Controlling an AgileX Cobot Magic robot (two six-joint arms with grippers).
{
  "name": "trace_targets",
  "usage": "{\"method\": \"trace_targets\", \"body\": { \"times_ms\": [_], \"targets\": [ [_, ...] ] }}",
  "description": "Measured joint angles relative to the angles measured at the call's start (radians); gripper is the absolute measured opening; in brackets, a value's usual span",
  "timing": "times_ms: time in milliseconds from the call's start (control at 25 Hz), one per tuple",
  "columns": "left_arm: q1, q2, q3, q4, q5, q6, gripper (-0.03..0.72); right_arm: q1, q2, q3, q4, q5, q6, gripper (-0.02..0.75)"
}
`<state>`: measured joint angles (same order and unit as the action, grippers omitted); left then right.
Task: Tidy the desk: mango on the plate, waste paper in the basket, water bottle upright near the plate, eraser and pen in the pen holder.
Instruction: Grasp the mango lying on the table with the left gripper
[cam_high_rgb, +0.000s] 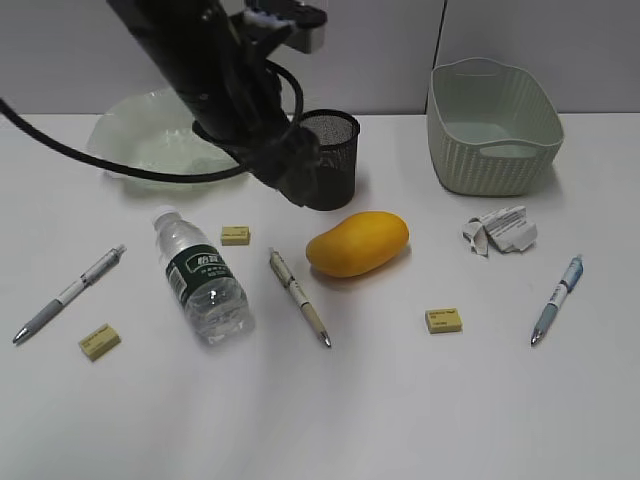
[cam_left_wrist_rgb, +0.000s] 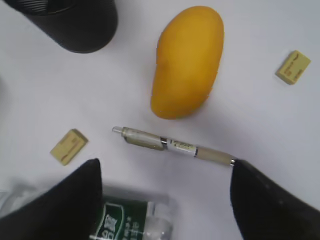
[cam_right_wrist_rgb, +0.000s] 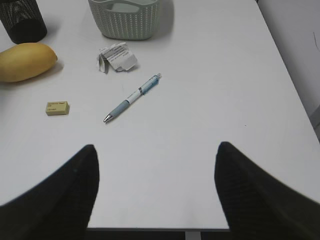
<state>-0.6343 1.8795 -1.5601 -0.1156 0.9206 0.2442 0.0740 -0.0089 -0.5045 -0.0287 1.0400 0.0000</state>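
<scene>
The yellow mango (cam_high_rgb: 357, 243) lies mid-desk, in front of the black mesh pen holder (cam_high_rgb: 330, 155). The water bottle (cam_high_rgb: 200, 287) lies on its side to its left. The ruffled green plate (cam_high_rgb: 150, 140) is at the back left, the basket (cam_high_rgb: 492, 125) at the back right, and the waste paper (cam_high_rgb: 500, 231) lies in front of the basket. A beige pen (cam_left_wrist_rgb: 172, 145) and an eraser (cam_left_wrist_rgb: 69, 146) lie under my left gripper (cam_left_wrist_rgb: 165, 170), which hovers open and empty. My right gripper (cam_right_wrist_rgb: 157, 150) is open over bare desk near the front edge.
Another pen (cam_high_rgb: 68, 293) and eraser (cam_high_rgb: 99, 341) lie at the front left. A blue pen (cam_right_wrist_rgb: 132, 97) and an eraser (cam_right_wrist_rgb: 57, 108) lie on the right. My left arm (cam_high_rgb: 240, 90) reaches in over the plate and pen holder.
</scene>
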Motion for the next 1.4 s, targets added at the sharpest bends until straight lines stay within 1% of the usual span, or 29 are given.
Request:
{"method": "trace_targets", "body": {
  "times_ms": [80, 160, 320, 600, 760, 880, 1120, 1400],
  "targets": [
    [-0.01, 0.052, -0.045, -0.002, 0.016, 0.004, 0.619, 0.0, 0.0, 0.0, 0.0, 0.0, 0.0, 0.568],
    [-0.015, 0.098, -0.072, -0.014, 0.021, 0.007, 0.654, 0.0, 0.0, 0.0, 0.0, 0.0, 0.0, 0.568],
    [-0.023, 0.163, -0.095, -0.033, 0.004, 0.034, 0.678, 0.0, 0.0, 0.0, 0.0, 0.0, 0.0, 0.568],
    [-0.025, 0.231, -0.097, -0.102, -0.107, 0.153, 0.678, 0.0, 0.0, 0.0, 0.0, 0.0, 0.0, 0.568],
    [-0.025, 0.273, -0.097, -0.107, -0.162, 0.181, 0.678, 0.0, 0.0, 0.0, 0.0, -0.001, 0.0, 0.568],
    [-0.025, 0.312, -0.103, -0.107, -0.176, 0.191, 0.677, 0.0, 0.0, 0.0, 0.0, -0.001, 0.0, 0.568],
    [-0.025, 0.37, -0.155, -0.117, -0.201, 0.194, 0.677, 0.0, 0.0, 0.0, 0.0, 0.0, 0.0, 0.568],
    [-0.025, 0.423, -0.161, -0.129, -0.222, 0.198, 0.671, 0.0, 0.0, 0.0, 0.001, -0.001, 0.0, 0.568]
  ]
}}
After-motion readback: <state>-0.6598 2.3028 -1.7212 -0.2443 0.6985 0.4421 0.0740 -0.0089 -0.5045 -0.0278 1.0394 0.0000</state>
